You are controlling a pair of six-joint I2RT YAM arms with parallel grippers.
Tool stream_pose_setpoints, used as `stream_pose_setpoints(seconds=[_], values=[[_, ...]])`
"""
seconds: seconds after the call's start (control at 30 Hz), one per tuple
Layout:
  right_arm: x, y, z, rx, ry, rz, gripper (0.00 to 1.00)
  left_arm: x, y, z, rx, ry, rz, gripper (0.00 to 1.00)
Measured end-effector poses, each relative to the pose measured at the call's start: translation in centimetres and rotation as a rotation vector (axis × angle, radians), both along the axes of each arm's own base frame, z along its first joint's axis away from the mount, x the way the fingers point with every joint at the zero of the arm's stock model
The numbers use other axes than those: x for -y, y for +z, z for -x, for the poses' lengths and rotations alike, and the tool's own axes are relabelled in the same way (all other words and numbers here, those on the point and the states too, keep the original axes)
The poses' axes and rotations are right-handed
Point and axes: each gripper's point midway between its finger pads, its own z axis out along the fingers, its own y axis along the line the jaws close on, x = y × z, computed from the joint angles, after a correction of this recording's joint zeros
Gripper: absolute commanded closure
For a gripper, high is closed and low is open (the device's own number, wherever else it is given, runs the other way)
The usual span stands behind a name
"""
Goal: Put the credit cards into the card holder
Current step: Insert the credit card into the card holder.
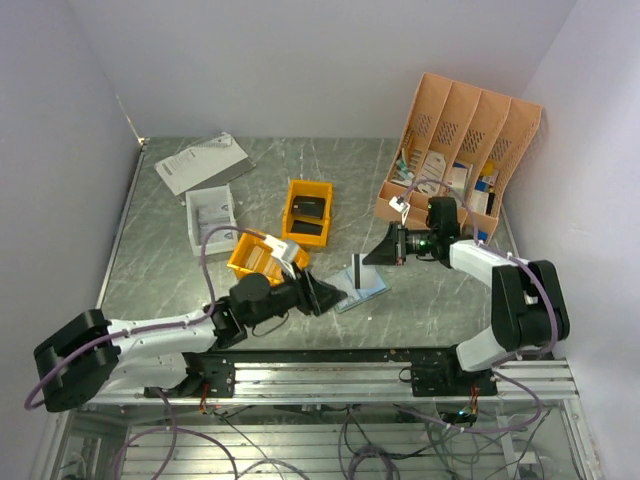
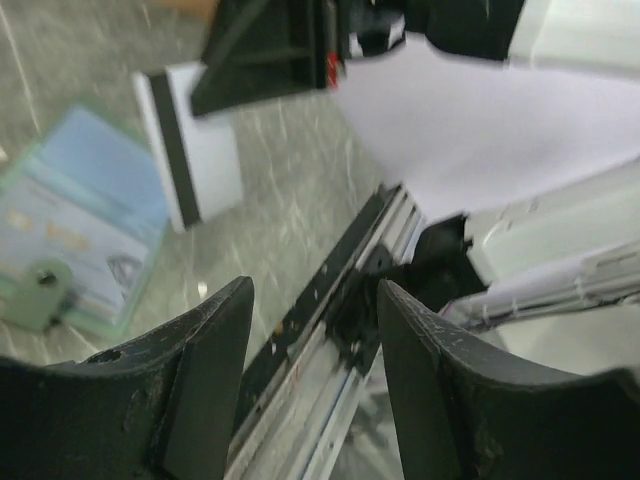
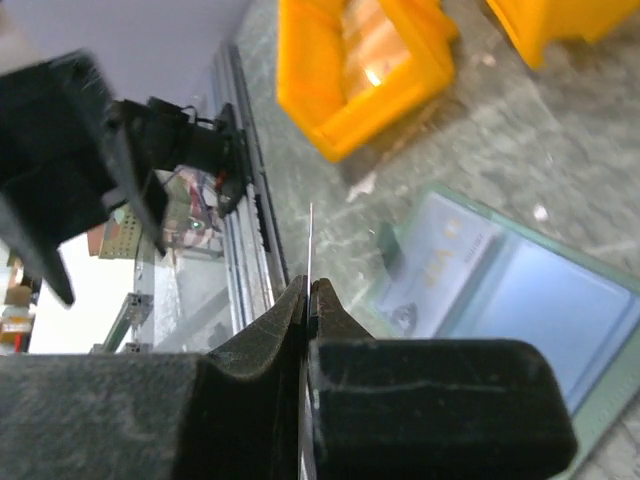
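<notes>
The card holder [image 1: 366, 291] lies unfolded on the table, its light blue inside facing up [image 2: 80, 220] [image 3: 500, 290]. Above its middle, toward the back edge, my right gripper [image 1: 367, 262] is shut on a white credit card [image 1: 357, 272] with a dark stripe [image 2: 195, 140]. The card stands on edge, and the right wrist view shows it only as a thin line [image 3: 310, 245] rising from the pressed fingertips [image 3: 308, 290]. My left gripper [image 1: 338, 296] sits close to the holder's left side, open with nothing between its fingers [image 2: 312, 295].
Two orange bins [image 1: 306, 212] [image 1: 258, 258] stand left of the holder, the far one with dark flat items inside. A white box [image 1: 211, 218] and a paper sheet [image 1: 200, 162] lie at the back left. The peach organiser [image 1: 460, 160] stands back right. The metal rail [image 1: 350, 365] runs along the near edge.
</notes>
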Motion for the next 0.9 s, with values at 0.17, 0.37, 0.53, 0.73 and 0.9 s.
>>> stream_pose_setpoints(seconds=[0.17, 0.37, 0.53, 0.73, 0.9], values=[[0.5, -4.8, 0.0, -0.098, -0.009, 0.082, 1.00, 1.7, -4.0, 2.4, -0.030, -0.009, -0.148, 0.39], [0.9, -7.6, -0.2, -0.145, 0.007, 0.142, 1.00, 2.6, -9.1, 2.8, -0.079, 0.069, -0.328, 0.40], [1.0, -7.8, -0.5, -0.137, 0.012, 0.151, 1.00, 2.2, -12.6, 2.5, -0.136, 0.161, -0.436, 0.39], [1.0, -8.7, -1.5, -0.159, 0.017, 0.159, 1.00, 1.8, -13.4, 1.4, -0.161, 0.244, -0.492, 0.35], [1.0, -9.1, -1.4, -0.172, 0.021, 0.164, 1.00, 1.7, -13.7, 1.0, -0.175, 0.283, -0.512, 0.34]])
